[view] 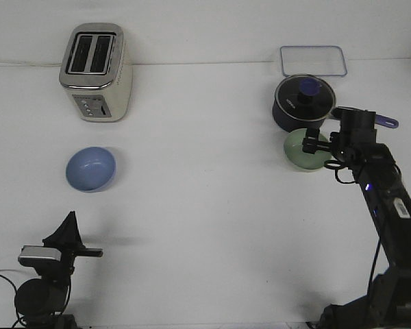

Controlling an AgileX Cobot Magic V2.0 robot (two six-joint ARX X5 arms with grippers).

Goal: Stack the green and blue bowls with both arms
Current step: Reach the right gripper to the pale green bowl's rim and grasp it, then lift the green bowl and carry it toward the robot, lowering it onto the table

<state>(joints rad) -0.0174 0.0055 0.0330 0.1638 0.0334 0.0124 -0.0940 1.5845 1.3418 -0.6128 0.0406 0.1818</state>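
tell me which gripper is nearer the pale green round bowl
Right. The right gripper is at the pale green round bowl, over its rim; the left gripper sits far across the table, near the front edge.

The right arm (387, 205) is reaching toward eleven o'clock with its gripper (311, 145) pointing down, while the left arm (51, 264) is sitting folded low.

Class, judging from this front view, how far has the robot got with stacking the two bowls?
Nothing is stacked yet. The right gripper is at the green bowl beside the saucepan; whether its fingers grip is unclear. The blue bowl sits untouched, not far from the left gripper. Lifting and stacking remain.
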